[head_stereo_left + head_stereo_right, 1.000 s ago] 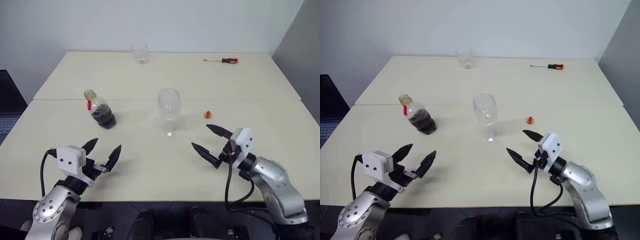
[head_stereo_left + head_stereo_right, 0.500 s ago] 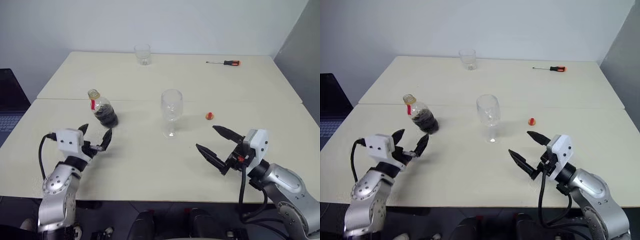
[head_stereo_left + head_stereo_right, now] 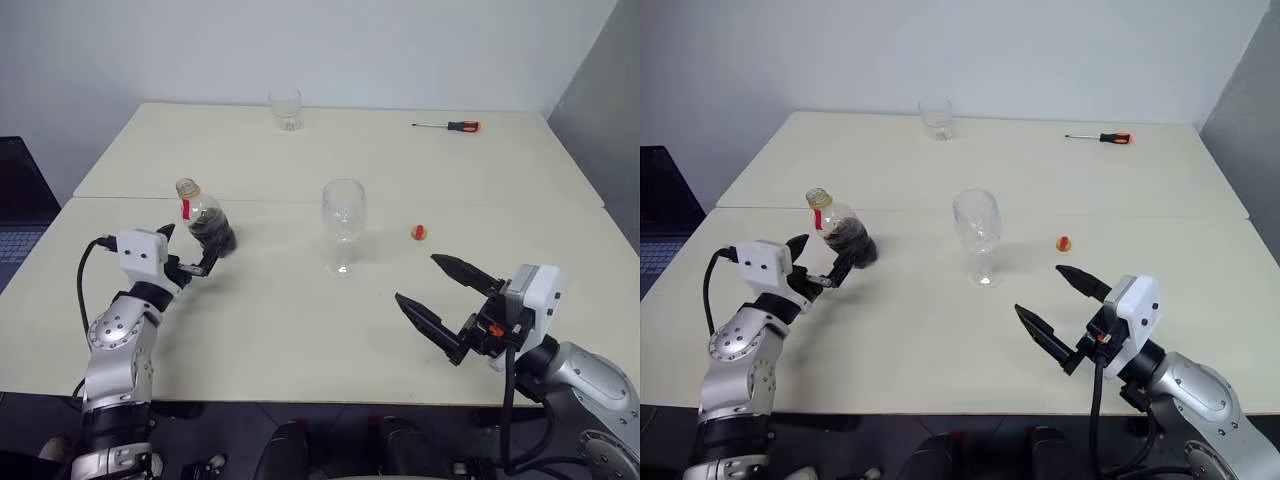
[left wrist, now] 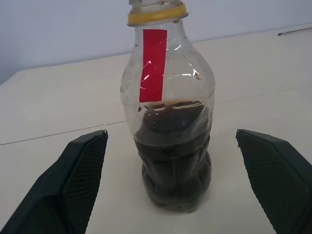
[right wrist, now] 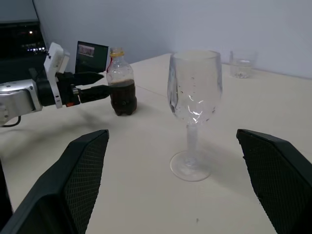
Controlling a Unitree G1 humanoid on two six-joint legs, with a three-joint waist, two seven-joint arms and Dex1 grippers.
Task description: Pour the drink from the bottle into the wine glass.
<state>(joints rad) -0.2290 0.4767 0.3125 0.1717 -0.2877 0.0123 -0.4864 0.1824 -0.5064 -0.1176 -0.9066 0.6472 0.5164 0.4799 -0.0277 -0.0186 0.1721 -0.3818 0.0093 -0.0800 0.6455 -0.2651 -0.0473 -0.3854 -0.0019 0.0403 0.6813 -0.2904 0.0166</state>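
The bottle (image 4: 168, 117) stands upright on the table (image 3: 300, 330), its bottom half dark with drink (image 4: 173, 161). The left gripper (image 3: 190, 258) is spread wide, one finger on each side, not touching. The bottle has no cap on. The wine glass (image 3: 343, 222) stands well apart with bare table around it. The right gripper (image 3: 443, 303) is spread wide too, holding nothing.

Lab or office: bare tables (image 3: 300, 330), plain walls (image 3: 400, 50).

Glossy clear plastic bottle (image 4: 168, 112) (matt table (image 3: 300, 330))
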